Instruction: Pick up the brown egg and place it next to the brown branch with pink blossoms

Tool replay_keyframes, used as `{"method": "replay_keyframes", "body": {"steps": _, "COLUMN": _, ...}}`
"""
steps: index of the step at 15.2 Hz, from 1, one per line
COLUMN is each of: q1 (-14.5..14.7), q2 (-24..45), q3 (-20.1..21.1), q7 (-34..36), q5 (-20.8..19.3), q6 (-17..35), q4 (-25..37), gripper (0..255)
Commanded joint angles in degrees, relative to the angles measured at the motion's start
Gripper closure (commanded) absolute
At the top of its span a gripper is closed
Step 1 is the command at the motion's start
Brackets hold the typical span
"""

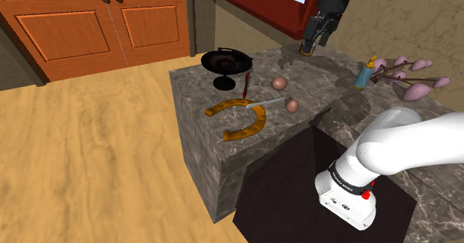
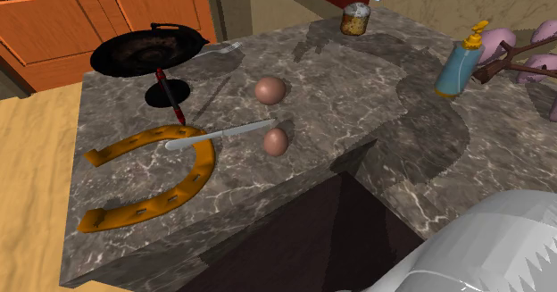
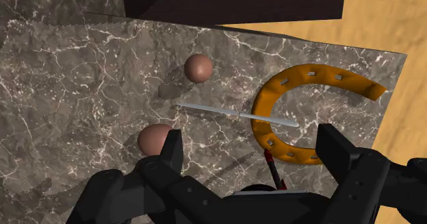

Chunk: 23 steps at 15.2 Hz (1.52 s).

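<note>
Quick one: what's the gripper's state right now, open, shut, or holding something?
Gripper: open, fingers apart, holding nothing.

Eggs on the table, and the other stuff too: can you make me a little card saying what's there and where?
surface: dark marble counter
egg one: brown, alone mid-counter
egg two: brown, by the knife's tip
knife: grey, lying across the orange horseshoe
black pan: at the counter's corner
blossom branch: brown with pink blossoms, beside a blue bottle, far from both eggs
jaws: open, up in the air over the counter, holding nothing
</note>
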Motion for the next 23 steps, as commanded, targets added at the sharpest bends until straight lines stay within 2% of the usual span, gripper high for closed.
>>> {"method": "replay_keyframes", "body": {"steps": 1, "q1": 0.0, "q2": 0.0, "q3": 0.0, "q7": 0.0, "q5": 0.0, "q6": 0.0, "q4": 0.0, "gripper": 0}}
{"method": "replay_keyframes", "body": {"steps": 12, "q1": -0.3, "q2": -4.4, "q3": 0.5, "q7": -2.5, "q5": -6.7, "q6": 22.6, "q4": -24.6, "gripper": 0}}
{"method": "replay_keyframes", "body": {"steps": 20, "q1": -3.3, "q2": 1.5, "q3": 0.1, "q7": -2.3, "q5": -14.4, "q6": 43.6, "q4": -37.4, "gripper": 0}}
{"method": "replay_keyframes", "body": {"steps": 23, "q1": -4.0, "q2": 3.8, "q3": -0.1, "q7": -1.9, "q5": -15.4, "q6": 47.0, "q4": -38.6, "gripper": 0}}
